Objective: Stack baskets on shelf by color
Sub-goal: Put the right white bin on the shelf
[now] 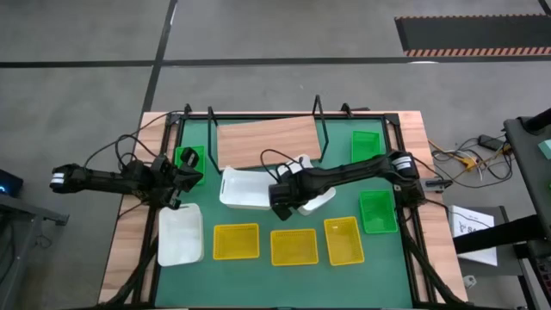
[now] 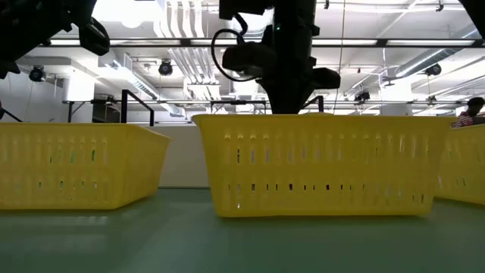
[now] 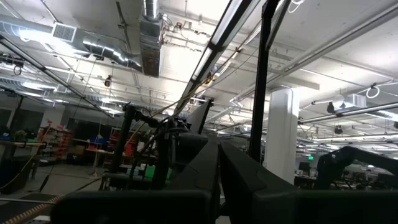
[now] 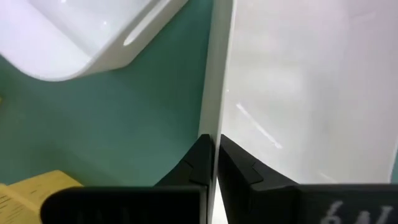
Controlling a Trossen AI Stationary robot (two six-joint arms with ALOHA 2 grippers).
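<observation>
Right wrist view: right gripper (image 4: 215,155) is clamped on the thin wall of a white rectangular plastic basket (image 4: 311,93).
Neighbour: another white basket (image 4: 81,34) lies just beside on the green mat (image 4: 124,118).
Left gripper (image 1: 182,176): pinched together, empty, near the mat's left edge.
Wood-grain shelf board (image 1: 267,142): bare.

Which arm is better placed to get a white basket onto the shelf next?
Right. The right gripper is shut on the rim of a white basket at mat centre, just below the shelf. The left gripper is shut at the mat's left edge, holding nothing.
</observation>
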